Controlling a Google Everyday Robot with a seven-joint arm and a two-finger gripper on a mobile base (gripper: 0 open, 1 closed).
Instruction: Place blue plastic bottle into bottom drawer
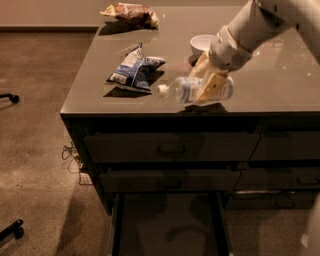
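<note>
Item 1. Gripper: at the end of the pale arm that reaches in from the upper right. It hangs over the front part of the counter. Its tan fingers are closed around the bottle.

Item 2. Bottle: clear plastic with a pale label, held on its side in the gripper. The white cap points left. It is lifted just off the counter, near the front edge, with its shadow on the surface below.

Item 3. Bottom drawer: pulled open at floor level, directly below the counter front. It shows a flat dark panel between two dark side rails.

Item 4. Upper drawers: top drawer and middle drawer, both shut, each with a small bar handle.

Item 5. Snack bag: blue and white and crumpled, lying on the counter left of the bottle and apart from it.

Item 6. Second bag: brownish, at the far left corner of the counter.

Item 7. Bowl: white, on the counter behind the gripper and partly hidden by the arm.

Item 8. Floor: brown concrete. There are loose cables by the cabinet's left side and dark castors at the left edge.
</note>
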